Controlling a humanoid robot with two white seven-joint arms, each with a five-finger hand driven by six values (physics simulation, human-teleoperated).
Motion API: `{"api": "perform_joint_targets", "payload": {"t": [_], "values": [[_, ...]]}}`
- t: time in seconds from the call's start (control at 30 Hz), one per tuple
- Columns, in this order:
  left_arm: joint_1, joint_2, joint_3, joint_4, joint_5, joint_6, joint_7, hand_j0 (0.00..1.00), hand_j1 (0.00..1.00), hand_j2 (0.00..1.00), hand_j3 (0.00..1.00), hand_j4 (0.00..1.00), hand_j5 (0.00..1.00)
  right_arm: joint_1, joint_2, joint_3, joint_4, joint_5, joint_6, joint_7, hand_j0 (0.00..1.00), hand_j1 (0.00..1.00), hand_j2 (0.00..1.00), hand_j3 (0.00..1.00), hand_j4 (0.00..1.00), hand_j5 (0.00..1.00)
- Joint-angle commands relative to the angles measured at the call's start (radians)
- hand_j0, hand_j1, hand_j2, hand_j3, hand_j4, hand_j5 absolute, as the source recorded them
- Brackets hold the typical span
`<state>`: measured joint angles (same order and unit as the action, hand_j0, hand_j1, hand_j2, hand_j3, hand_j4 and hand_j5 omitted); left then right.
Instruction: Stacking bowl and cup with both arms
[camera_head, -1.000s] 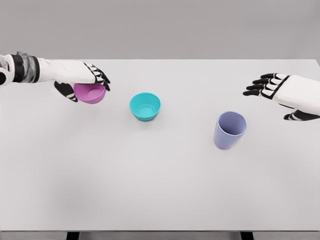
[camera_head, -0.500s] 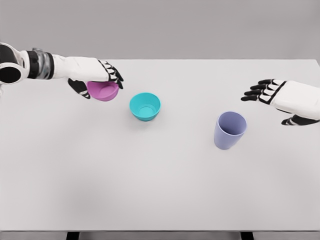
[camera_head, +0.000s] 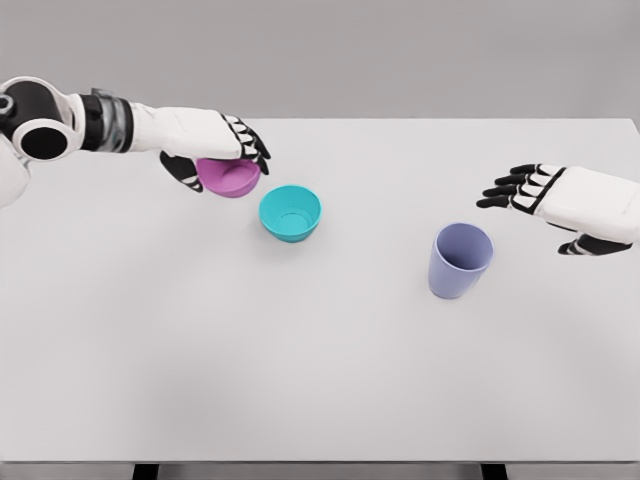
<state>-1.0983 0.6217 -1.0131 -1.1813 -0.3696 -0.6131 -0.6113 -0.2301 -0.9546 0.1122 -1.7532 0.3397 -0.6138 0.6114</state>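
My left hand (camera_head: 222, 152) is shut on a pink bowl (camera_head: 230, 178), gripping it from above and holding it off the table, just up and left of a teal bowl (camera_head: 291, 212). The teal bowl stands upright on the white table (camera_head: 320, 350), left of centre. A lavender cup (camera_head: 460, 260) stands upright to the right of centre. My right hand (camera_head: 535, 192) hovers open, fingers spread, up and right of the cup and apart from it.
The table's far edge runs just behind both hands. A grey wall lies behind it. Dark table legs show at the bottom edge.
My left hand has carried the pink bowl to the right and slightly up, closer to the teal bowl. The right hand has drifted slightly lower toward the cup.
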Motion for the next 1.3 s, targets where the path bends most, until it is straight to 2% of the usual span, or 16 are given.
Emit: {"api": "perform_joint_targets", "payload": {"t": [0.0, 0.13, 0.2, 0.33, 0.47, 0.53, 0.77, 1.07, 1.27], "values": [[0.000, -0.008, 0.001, -0.001, 0.003, 0.002, 0.000, 0.79, 0.79, 0.79, 0.79, 0.79, 0.79, 0.000, -0.012, -0.003, 0.000, -0.005, 0.003, 0.000, 1.00, 1.00, 1.00, 1.00, 1.00, 1.00], [-0.002, -0.014, -0.001, -0.021, 0.003, 0.002, 0.000, 0.79, 0.79, 0.79, 0.79, 0.79, 0.79, 0.005, -0.024, -0.006, 0.000, -0.005, 0.003, 0.000, 1.00, 1.00, 1.00, 1.00, 1.00, 1.00], [-0.002, -0.014, -0.001, -0.024, -0.003, 0.002, 0.000, 0.79, 0.79, 0.79, 0.79, 0.79, 0.79, 0.005, -0.070, -0.011, 0.001, -0.005, 0.003, 0.000, 1.00, 1.00, 1.00, 1.00, 1.00, 1.00], [-0.002, -0.014, -0.001, -0.049, -0.005, 0.002, 0.000, 0.79, 0.79, 0.79, 0.79, 0.79, 0.79, 0.014, -0.084, -0.014, 0.006, -0.002, 0.003, 0.000, 1.00, 1.00, 1.00, 1.00, 1.00, 1.00], [-0.002, -0.020, -0.002, -0.072, -0.005, 0.002, 0.000, 0.79, 0.79, 0.79, 0.79, 0.79, 0.79, 0.017, -0.082, -0.006, 0.009, -0.002, 0.003, 0.000, 1.00, 1.00, 1.00, 1.00, 1.00, 1.00], [0.000, -0.020, -0.005, -0.084, -0.005, 0.002, 0.000, 0.79, 0.79, 0.79, 0.79, 0.79, 0.79, 0.052, -0.084, -0.008, 0.003, 0.001, 0.003, 0.000, 1.00, 1.00, 1.00, 1.00, 1.00, 1.00], [0.002, -0.017, -0.010, -0.124, -0.008, 0.002, 0.000, 0.79, 0.79, 0.79, 0.79, 0.79, 0.79, 0.051, -0.072, -0.006, 0.006, 0.005, 0.003, 0.000, 1.00, 1.00, 1.00, 1.00, 1.00, 1.00], [0.006, -0.020, -0.015, -0.133, -0.009, 0.002, 0.000, 0.79, 0.79, 0.79, 0.79, 0.79, 0.79, 0.051, -0.072, -0.006, 0.001, 0.004, 0.003, 0.000, 1.00, 1.00, 1.00, 1.00, 1.00, 1.00], [0.011, -0.051, -0.019, -0.132, -0.029, 0.002, 0.000, 0.79, 0.79, 0.79, 0.79, 0.79, 0.79, 0.051, -0.073, 0.001, 0.000, 0.005, 0.003, 0.000, 1.00, 1.00, 1.00, 1.00, 1.00, 1.00]]}}
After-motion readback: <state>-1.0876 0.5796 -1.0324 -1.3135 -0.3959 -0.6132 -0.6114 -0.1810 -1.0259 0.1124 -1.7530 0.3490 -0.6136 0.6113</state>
